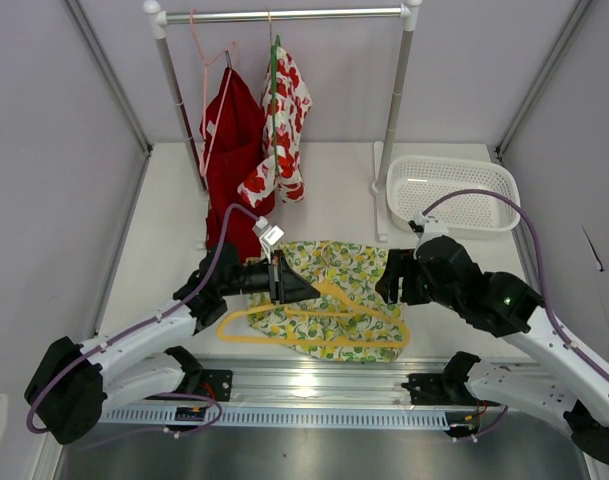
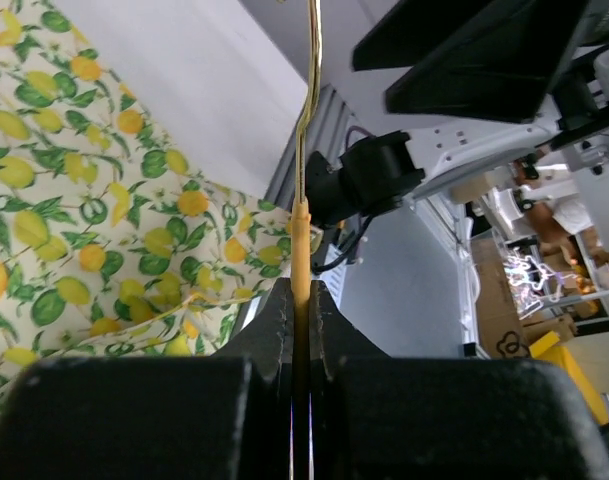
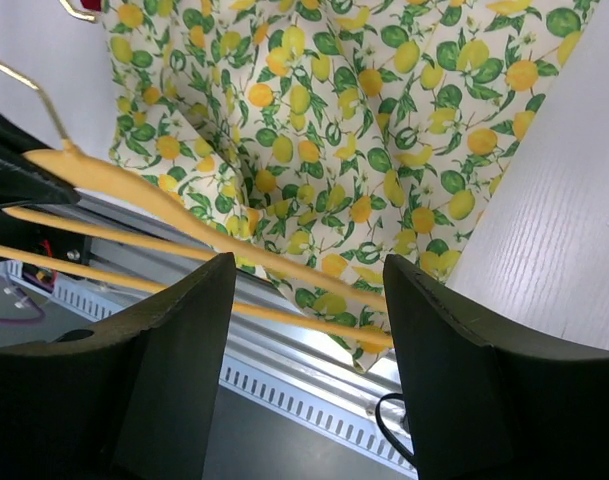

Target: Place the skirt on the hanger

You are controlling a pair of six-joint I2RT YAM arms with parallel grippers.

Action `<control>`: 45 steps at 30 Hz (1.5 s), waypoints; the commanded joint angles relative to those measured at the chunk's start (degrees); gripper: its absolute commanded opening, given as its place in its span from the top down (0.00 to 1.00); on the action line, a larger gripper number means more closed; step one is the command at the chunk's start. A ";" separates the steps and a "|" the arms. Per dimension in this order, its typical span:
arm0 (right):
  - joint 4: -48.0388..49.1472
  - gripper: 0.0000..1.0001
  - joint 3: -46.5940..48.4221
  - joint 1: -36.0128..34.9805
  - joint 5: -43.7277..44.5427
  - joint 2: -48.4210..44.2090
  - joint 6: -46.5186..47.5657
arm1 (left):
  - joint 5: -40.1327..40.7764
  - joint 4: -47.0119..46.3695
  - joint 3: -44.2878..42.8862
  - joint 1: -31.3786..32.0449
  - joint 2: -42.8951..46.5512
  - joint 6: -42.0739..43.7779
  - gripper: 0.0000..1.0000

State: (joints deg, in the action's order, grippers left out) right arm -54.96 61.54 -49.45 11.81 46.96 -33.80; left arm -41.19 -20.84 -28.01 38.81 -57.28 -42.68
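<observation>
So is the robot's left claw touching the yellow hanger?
Touching. The left wrist view shows the left gripper pinched shut on the hanger at its neck, with no gap on either side.

free: table [image 1: 164,230] left of skirt [image 1: 359,275] | blocked: rack post [image 1: 392,130], basket [image 1: 452,195] behind right tool [image 1: 392,280]

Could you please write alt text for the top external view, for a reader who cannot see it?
The left gripper is shut on the yellow-tan hanger, which is held above the lemon-print skirt on the white table. The right gripper is open over the skirt's right edge.
</observation>
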 commanded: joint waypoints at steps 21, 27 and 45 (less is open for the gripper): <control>24.28 0.16 -8.27 26.51 -13.75 34.06 6.38 | -0.91 -13.43 9.55 3.82 0.06 -7.24 1.00; 25.95 0.16 -7.93 27.21 -8.39 41.80 6.03 | 0.32 -12.91 10.52 3.82 0.58 -6.81 1.00; 29.13 0.87 2.16 25.13 -4.79 54.37 7.87 | -0.83 -11.33 11.05 3.82 1.29 -6.54 1.00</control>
State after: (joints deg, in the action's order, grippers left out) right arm -27.16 59.11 -19.68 6.17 98.98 -26.74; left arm -41.74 -29.85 -17.43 42.37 -56.66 -49.54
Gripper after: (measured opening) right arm 0.290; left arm 0.040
